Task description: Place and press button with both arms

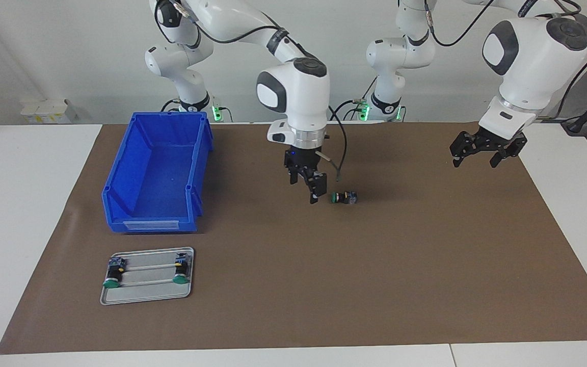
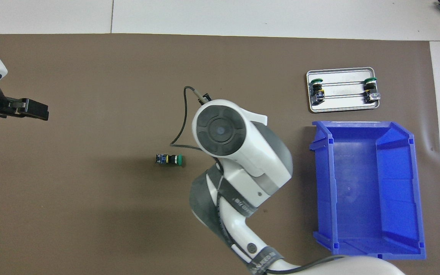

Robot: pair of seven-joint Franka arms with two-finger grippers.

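Note:
One button [image 1: 343, 197] [image 2: 169, 159] lies on its side on the brown mat, its green cap pointing toward the right arm's end of the table. My right gripper [image 1: 304, 186] hangs open high above the mat, off to the green cap's side, holding nothing. In the overhead view its own white wrist covers it. My left gripper [image 1: 477, 161] [image 2: 33, 109] waits open and empty in the air over the mat's edge at the left arm's end.
A blue bin [image 1: 151, 223] [image 2: 365, 191] stands at the right arm's end. A small metal tray [image 1: 145, 298] [image 2: 342, 109] sits beside it, farther from the robots, with two more buttons [image 1: 111, 280] [image 1: 180, 275] on it.

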